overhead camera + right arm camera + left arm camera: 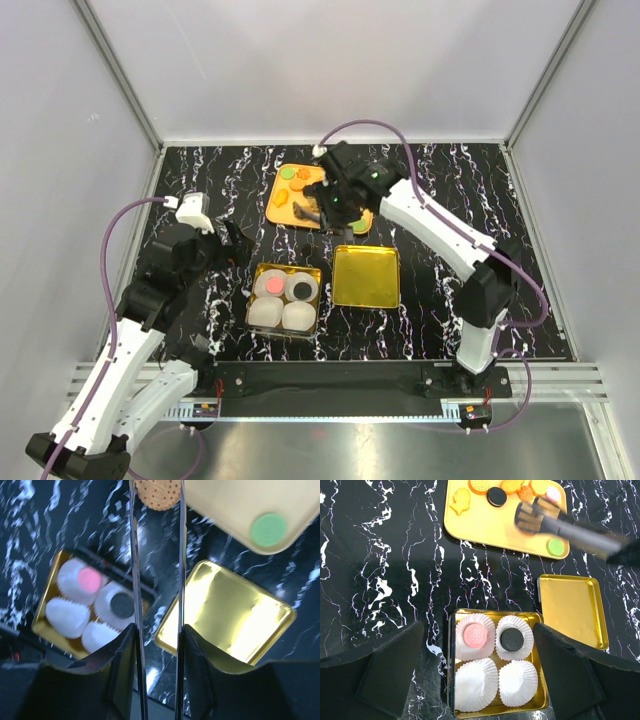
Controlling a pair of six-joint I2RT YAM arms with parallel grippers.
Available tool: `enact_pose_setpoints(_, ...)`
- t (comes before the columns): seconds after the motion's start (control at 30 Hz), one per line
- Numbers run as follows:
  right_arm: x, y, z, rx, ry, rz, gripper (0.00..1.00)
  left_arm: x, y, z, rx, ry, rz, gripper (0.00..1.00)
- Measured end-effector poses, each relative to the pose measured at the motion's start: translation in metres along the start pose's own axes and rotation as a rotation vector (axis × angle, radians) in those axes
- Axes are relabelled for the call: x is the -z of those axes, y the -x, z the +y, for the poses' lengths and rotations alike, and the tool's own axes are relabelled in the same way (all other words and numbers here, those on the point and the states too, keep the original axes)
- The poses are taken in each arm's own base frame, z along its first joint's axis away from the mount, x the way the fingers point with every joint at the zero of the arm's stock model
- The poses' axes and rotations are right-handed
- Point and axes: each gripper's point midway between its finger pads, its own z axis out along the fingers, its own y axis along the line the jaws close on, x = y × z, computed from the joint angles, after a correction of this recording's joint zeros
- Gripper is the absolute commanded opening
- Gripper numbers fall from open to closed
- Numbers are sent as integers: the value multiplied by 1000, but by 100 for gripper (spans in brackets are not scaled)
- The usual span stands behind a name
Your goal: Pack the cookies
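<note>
R wrist cam shows the right gripper point(159, 655) clamped on tongs point(181, 555), which pinch a tan cookie point(158, 494) by the tray point(225, 500). L wrist cam shows the left gripper point(479, 645) w/ fingers apart over the tin point(492, 612), pink cookie point(475, 635) & black cookie point(512, 639) in paper cups point(476, 685).

Bare tabletop point(380, 580) left of tin point(495, 612) and tray point(490, 530); lid point(570, 610) close right of tin; right gripper point(158, 630) and tongs point(555, 520) above tray.
</note>
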Motion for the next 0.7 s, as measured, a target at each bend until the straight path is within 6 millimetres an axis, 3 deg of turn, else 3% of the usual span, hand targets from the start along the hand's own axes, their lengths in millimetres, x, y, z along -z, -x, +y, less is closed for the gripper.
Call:
enact_pose_setpoints(0.2, 25, -46, 60, 90, 98, 36, 45, 0, 1, 2, 4, 9, -3, 99)
enact_pose_setpoints(0.47, 53, -98, 101, 148, 158, 91, 47, -2, 0, 5, 8, 19, 3, 99)
enact_pose_setpoints(0.7, 59, -144, 130, 204, 190, 154, 47, -3, 0, 6, 9, 22, 4, 99)
